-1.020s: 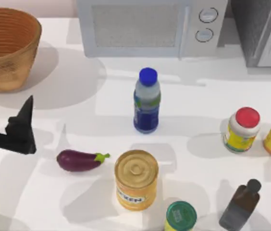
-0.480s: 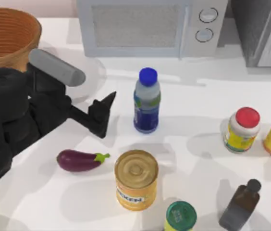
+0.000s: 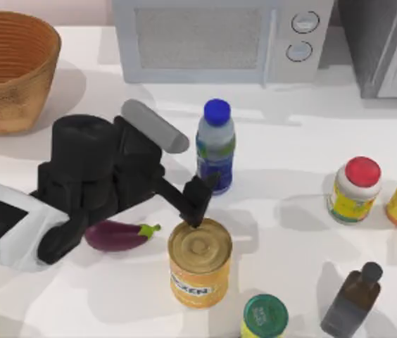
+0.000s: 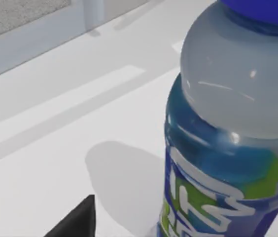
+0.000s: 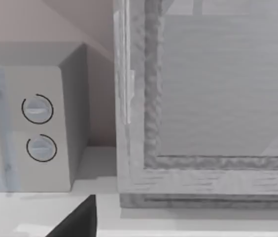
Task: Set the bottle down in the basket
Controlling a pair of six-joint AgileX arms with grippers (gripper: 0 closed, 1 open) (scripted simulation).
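top view: left gripper [image 3: 202,197] beside bottle [image 3: 215,146], finger state unclear; bottle label writing unreadable.

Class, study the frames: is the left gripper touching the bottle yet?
Cannot tell. In the top view the left gripper overlaps the bottle near its base, hiding any gap; the left wrist view shows the bottle close, with no contact visible.

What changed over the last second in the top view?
The left tool swept from the table's left edge rightward to the bottle, now beside its base and not visibly gripping it. Bottle, basket, eggplant and can stayed put.
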